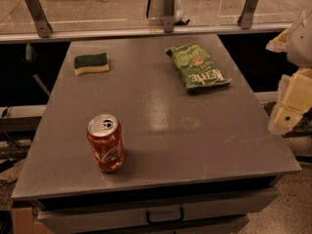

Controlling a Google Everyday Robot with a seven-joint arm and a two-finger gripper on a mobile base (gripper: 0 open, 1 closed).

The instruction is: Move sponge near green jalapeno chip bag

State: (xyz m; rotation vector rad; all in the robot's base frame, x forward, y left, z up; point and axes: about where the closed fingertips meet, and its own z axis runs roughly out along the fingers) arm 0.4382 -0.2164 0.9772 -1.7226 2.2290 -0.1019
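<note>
The sponge (91, 63), dark green on top with a pale yellow base, lies at the far left of the grey table (161, 130). The green jalapeno chip bag (197, 67) lies flat at the far right of the table, well apart from the sponge. The gripper (292, 104) is at the right edge of the view, beyond the table's right side, pale yellow and only partly visible, away from both objects.
A red soda can (106, 143) stands upright near the front left of the table. A glass barrier with metal brackets (168, 9) runs behind the table. Drawers (163, 213) sit below the front edge.
</note>
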